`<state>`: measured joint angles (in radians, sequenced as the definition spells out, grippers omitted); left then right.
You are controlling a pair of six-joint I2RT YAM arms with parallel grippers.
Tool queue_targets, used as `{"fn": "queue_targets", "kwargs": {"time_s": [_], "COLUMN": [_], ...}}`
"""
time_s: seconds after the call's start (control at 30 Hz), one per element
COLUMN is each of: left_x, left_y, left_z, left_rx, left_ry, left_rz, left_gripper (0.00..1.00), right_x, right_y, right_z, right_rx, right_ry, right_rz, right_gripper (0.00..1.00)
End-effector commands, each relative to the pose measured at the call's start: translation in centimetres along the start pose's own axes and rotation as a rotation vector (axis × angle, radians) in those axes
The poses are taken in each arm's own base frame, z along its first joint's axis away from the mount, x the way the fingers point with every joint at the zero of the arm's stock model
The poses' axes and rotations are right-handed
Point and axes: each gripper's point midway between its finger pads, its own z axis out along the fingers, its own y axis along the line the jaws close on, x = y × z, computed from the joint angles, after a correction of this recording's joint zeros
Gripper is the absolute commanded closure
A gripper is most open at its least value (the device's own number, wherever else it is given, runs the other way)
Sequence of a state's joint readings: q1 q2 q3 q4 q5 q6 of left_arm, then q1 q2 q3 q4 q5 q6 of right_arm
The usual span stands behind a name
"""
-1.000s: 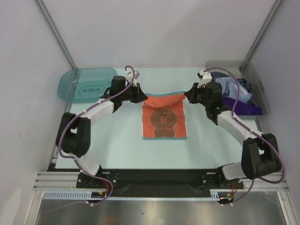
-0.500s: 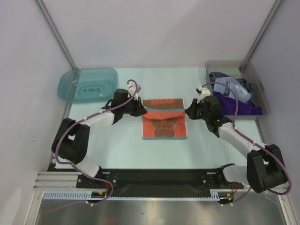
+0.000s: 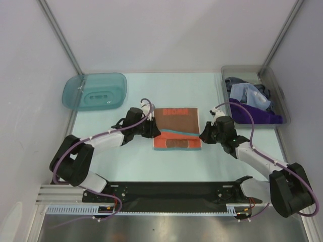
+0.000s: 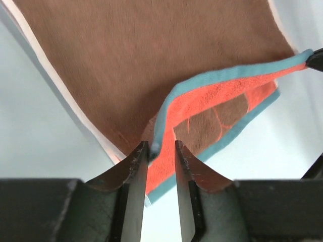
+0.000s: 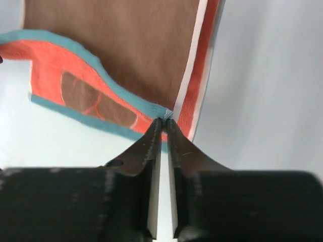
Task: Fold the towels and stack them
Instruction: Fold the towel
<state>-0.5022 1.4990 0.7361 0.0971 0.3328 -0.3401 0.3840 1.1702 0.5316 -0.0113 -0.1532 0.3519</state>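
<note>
Both our arms stretch low and forward, elbows bowed outward, wrists turned inward to face each other. Our left tool (image 3: 153,132) shows fingers parted by a small gap. Our right tool (image 3: 202,135) is pinched, barely a slit.

the orange towel (image 3: 177,129) runs off the top edge in both wrist views.
</note>
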Motion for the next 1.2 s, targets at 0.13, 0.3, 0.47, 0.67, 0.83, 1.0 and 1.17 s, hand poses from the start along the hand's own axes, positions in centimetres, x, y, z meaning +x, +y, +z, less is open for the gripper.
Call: {"fn": "queue_targets", "kwargs": {"time_s": [0.13, 0.3, 0.47, 0.67, 0.83, 1.0, 1.17], "left_x": [1.0, -0.3, -0.1, 3.1, 5.1, 6.1, 7.2], "left_y": [-0.3, -0.7, 0.3, 1.1, 1.6, 2.0, 2.3], "left_z": [-2.0, -3.3, -3.1, -2.0, -1.0, -0.3, 0.2], "left_rx": [-0.111, -0.167, -0.253, -0.285, -0.301, -0.319, -0.328], "left_ry": [-0.041, -0.091, -0.069, 0.019, 0.074, 0.102, 0.127], "left_rz": [-0.016, -0.088, -0.184, -0.219, -0.232, -0.239, -0.241], "left_gripper": [0.59, 0.48, 0.43, 0.43, 0.44, 0.44, 0.46], "right_x": [1.0, -0.3, -0.4, 2.1, 3.5, 4.0, 4.8], "right_y": [0.1, -0.2, -0.9, -1.9, -2.1, -2.0, -1.9], "right_z": [-2.4, -2.9, -1.1, 0.5, 0.9, 1.3, 1.7], "right_rx": [0.067, 0.134, 0.198, 0.247, 0.247, 0.243, 0.252], "right_ry": [0.055, 0.060, 0.098, 0.194, 0.210, 0.218, 0.236], "right_rz": [0.054, 0.094, 0.145, 0.180, 0.193, 0.200, 0.205], "right_gripper": [0.75, 0.69, 0.69, 0.69, 0.68, 0.69, 0.69]}}
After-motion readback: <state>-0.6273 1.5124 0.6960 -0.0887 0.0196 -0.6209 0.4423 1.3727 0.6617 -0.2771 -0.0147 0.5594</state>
